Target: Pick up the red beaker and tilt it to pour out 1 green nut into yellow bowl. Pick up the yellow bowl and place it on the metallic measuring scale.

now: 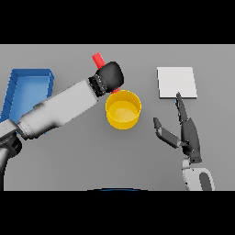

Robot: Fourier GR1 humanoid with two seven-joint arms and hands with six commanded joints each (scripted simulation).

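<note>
The red beaker (97, 59) is held tilted over the back rim of the yellow bowl (123, 109), and my left hand (110, 76) is shut on it and hides most of it. Only its upper end and a red bit near the bowl's rim show. The bowl stands upright at the table's middle; I cannot make out a green nut in it. The metallic measuring scale (177, 82) is a flat pale square at the back right. My right hand (188, 133) stands open on the right, just in front of the scale, fingers straight and pointing away.
A blue tray (28, 88) lies at the far left, partly behind my left forearm (59, 109), which crosses the table from lower left toward the bowl.
</note>
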